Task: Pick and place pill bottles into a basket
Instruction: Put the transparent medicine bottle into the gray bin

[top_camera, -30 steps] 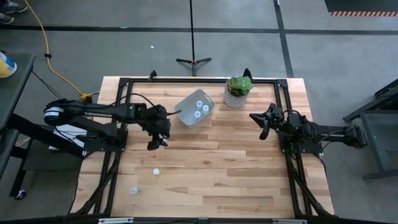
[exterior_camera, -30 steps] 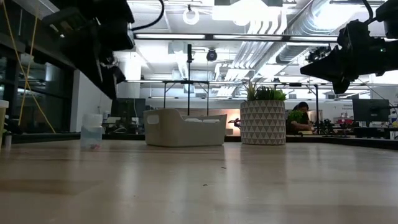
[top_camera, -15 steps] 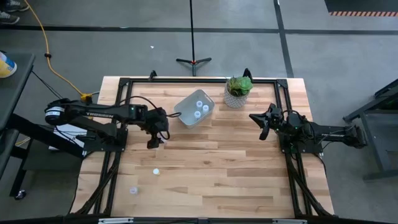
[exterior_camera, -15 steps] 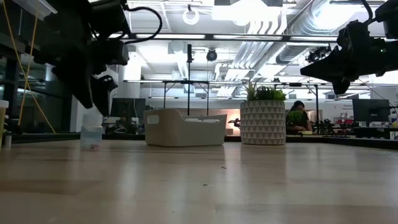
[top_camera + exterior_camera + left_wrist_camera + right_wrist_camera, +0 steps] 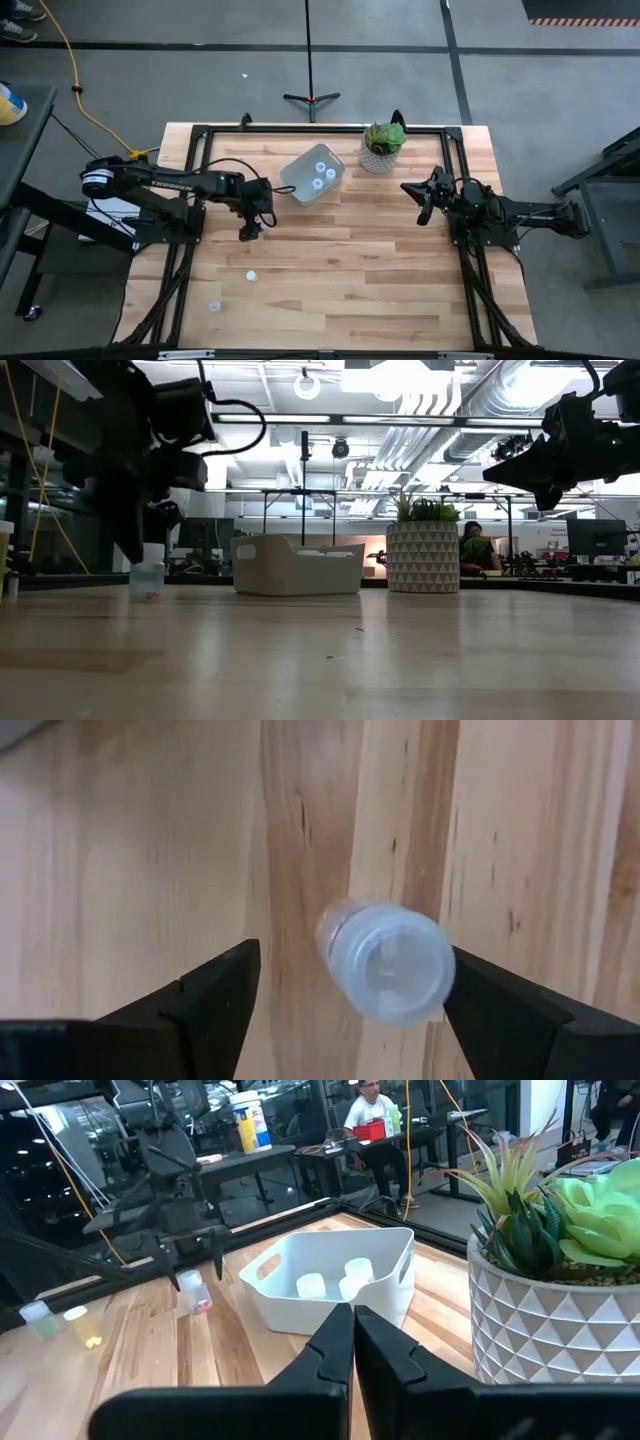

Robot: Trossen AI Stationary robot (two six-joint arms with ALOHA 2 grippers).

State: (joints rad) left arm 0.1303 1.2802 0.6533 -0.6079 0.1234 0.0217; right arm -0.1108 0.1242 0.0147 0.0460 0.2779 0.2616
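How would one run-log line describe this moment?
left gripper: open, astride pill bottle | right gripper: shut, idle | basket: three bottles inside

Both arms are black, made of long thin links with thicker round joints. The left arm [image 5: 165, 186] has a white ring at the joint farthest from the plant pot [image 5: 381, 148], small white letters along its long link, and a thin black cable looping above its wrist. The right arm [image 5: 510, 213] is plain black. The fingers [image 5: 205, 1000] are matte black wedges with pointed tips.
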